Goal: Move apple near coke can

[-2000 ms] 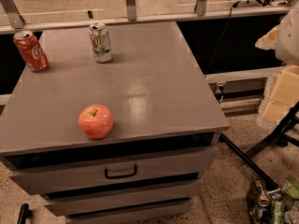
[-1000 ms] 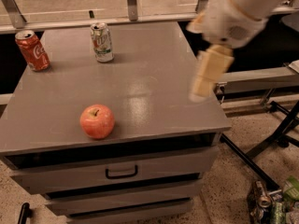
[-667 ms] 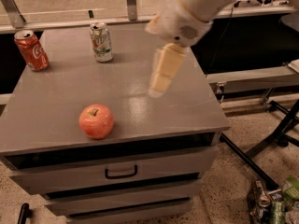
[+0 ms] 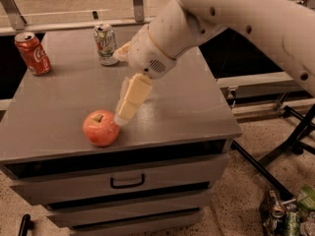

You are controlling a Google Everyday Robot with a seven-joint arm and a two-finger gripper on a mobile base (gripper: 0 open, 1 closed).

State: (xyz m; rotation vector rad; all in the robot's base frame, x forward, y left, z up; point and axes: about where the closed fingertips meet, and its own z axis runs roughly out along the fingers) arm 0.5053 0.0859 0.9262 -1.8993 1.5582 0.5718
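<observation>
The grey drawered bench (image 4: 197, 107) is being overhung by the white robot arm (image 4: 246, 14). The cream pincer (image 4: 121, 117), fully open, is being held just beside the round pinkish-red apple (image 4: 100, 128) at the front. The red coke can (image 4: 32, 53) is being noted well apart, rear left: transfer judged outstanding.
</observation>
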